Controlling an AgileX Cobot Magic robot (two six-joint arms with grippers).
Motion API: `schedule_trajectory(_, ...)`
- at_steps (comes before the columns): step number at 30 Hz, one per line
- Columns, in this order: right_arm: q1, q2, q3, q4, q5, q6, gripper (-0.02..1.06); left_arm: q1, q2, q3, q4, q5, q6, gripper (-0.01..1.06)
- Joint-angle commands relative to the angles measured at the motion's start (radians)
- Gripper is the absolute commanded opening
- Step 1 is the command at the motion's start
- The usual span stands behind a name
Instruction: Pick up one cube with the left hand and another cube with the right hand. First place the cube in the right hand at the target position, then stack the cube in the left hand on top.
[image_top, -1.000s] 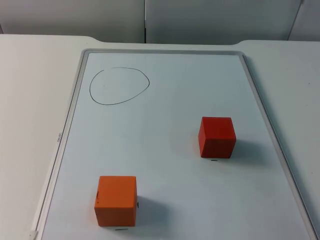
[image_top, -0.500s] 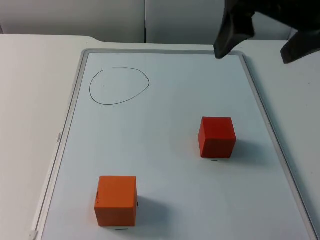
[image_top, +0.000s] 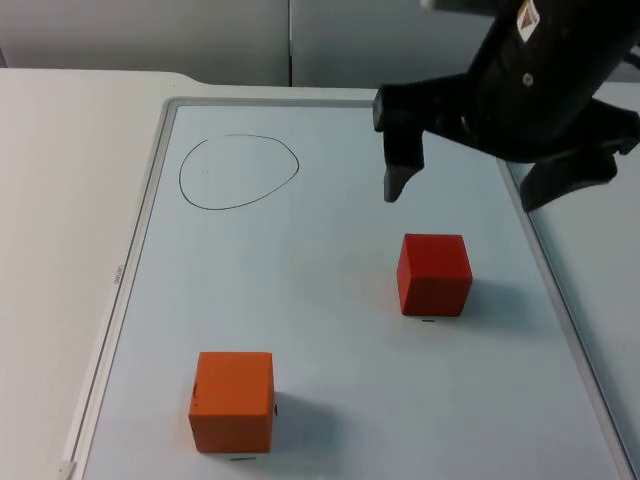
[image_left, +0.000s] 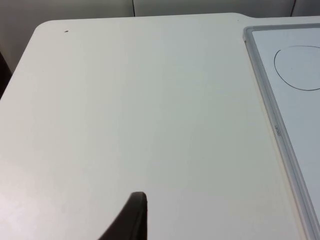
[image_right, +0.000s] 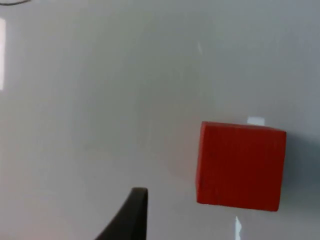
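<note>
Your right gripper (image_top: 462, 192) hangs spread wide above the whiteboard (image_top: 330, 400), the red cube (image_top: 434, 274) at its 6 o'clock, the orange cube (image_top: 232, 401) at 7. Your left gripper is spread wide too.

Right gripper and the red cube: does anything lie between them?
Nothing: in the top view the right gripper hangs above and behind the red cube, with bare whiteboard between. The right wrist view agrees.

A lab-like test bench: a plain white worktop (image_top: 60, 200) ends at a grey partition wall (image_top: 200, 40) at twelve o'clock, bearing a framed whiteboard (image_top: 300, 300).
</note>
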Motion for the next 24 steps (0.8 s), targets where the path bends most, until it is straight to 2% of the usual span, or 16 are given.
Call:
schedule_trajectory(1, 0.003, 0.027, -0.002, -0.010, 0.007, 0.023, 1.00, 0.000, -0.004, 0.006, -0.003, -0.008, -0.005, 1.05)
schedule_trajectory(5, 0.006, 0.064, -0.001, -0.007, 0.005, 0.054, 1.00, 0.000, -0.004, 0.006, -0.003, -0.008, -0.005, 1.05)
schedule_trajectory(13, 0.006, 0.156, -0.001, 0.015, -0.082, 0.077, 1.00, 0.000, -0.004, 0.006, -0.003, -0.008, -0.005, 1.05)
schedule_trajectory(24, -0.005, 0.205, -0.001, -0.017, -0.088, 0.101, 1.00, 0.000, -0.004, 0.006, -0.003, -0.008, -0.005, 1.05)
